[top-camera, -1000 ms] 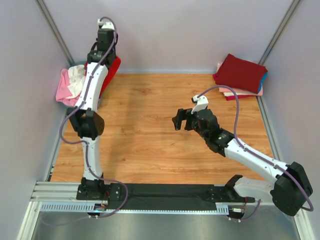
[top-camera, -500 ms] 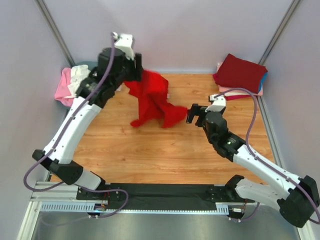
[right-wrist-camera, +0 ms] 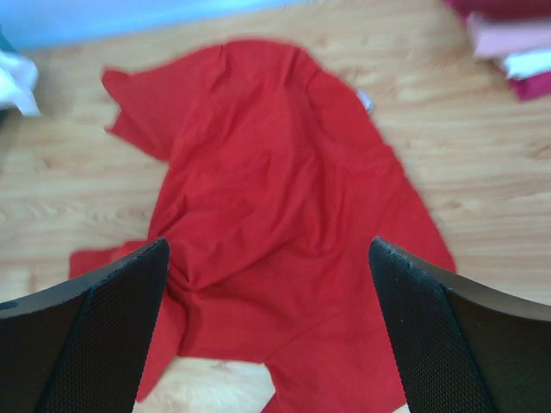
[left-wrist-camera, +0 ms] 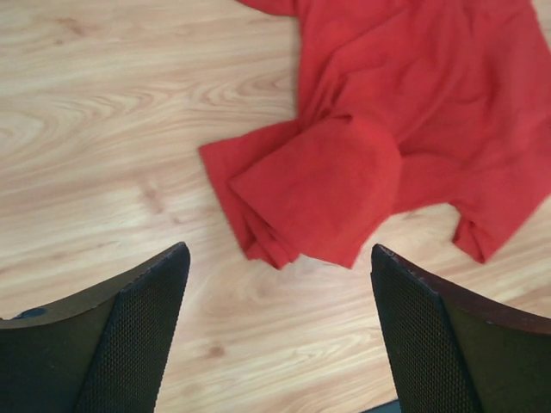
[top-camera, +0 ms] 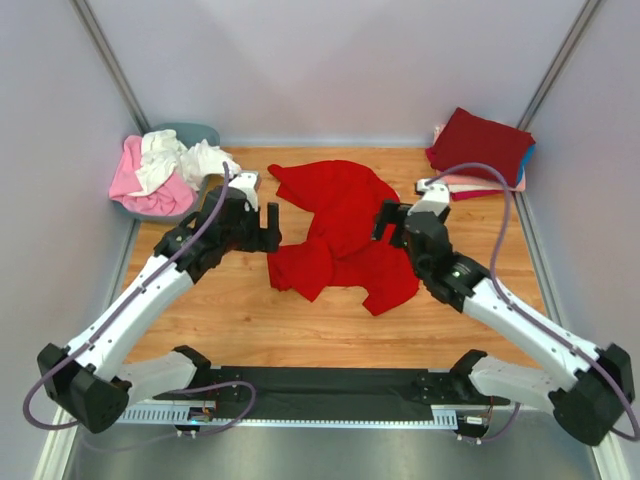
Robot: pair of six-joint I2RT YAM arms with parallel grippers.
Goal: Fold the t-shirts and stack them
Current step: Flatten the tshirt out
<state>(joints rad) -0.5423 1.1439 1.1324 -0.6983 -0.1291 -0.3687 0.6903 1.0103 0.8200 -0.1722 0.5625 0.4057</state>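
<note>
From above, the red shirt [top-camera: 340, 230] lies crumpled in the middle of the table [top-camera: 240, 320]. It is partly spread, with folds bunched at its near-left edge. The left gripper [top-camera: 266, 215] hangs just beside the shirt's left edge, and the right gripper [top-camera: 388, 220] is over its right edge. Neither seems to touch the cloth, though this angle leaves that unsure. At the far left corner a tub [top-camera: 200, 132] holds a pink shirt [top-camera: 135, 175] and a white shirt [top-camera: 190, 158], both heaped and spilling over the rim. At the far right corner sits a stack [top-camera: 470, 183], with a folded dark red shirt [top-camera: 480, 145] on top and pink and blue edges showing under it.

In the left wrist view, the left fingers [left-wrist-camera: 138, 335] stand wide apart with nothing between them, over bare wood. A folded lump of the red shirt lies just beyond their tips, and the rest spreads toward the upper right.

In the right wrist view, the right fingers [right-wrist-camera: 430, 335] are also wide and empty. The red shirt is spread below them and fills the gap. A small pale label [right-wrist-camera: 366, 101] shows near its far edge. Edges of the stack show at the top right corner.
</note>
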